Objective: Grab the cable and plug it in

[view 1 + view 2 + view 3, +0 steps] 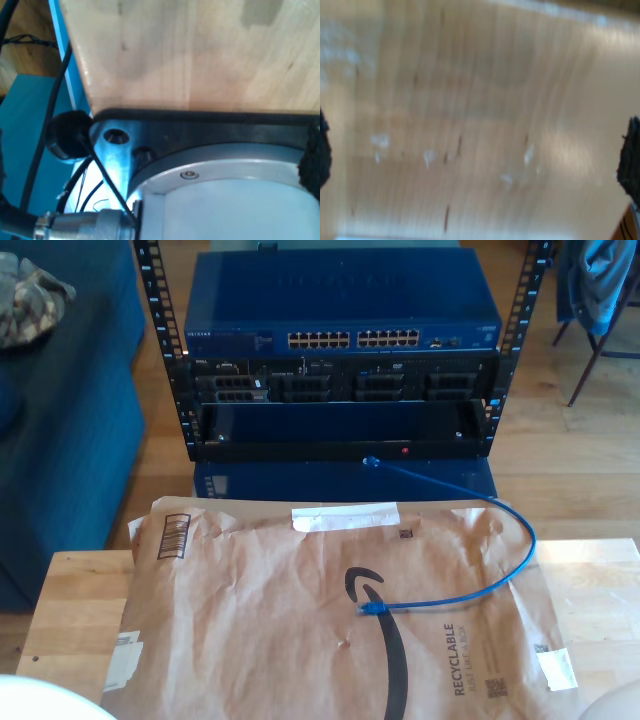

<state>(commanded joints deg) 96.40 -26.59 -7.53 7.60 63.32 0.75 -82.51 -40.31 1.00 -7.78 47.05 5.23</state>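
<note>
Networking lab or office corner, server rack [340,390] holding a switch [340,325] (ports facing out), wooden table [70,610]

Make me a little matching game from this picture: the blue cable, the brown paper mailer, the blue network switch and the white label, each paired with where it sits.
Things:
1. cable
2. paper mailer
3. network switch
4. white label

Places:
A. spread flat over the wooden table
B. top of the rack
C. stuck near the mailer's far edge
D. curving from the mailer's top up to the rack

Pairs: 1-D, 2-A, 3-B, 4-C
</note>
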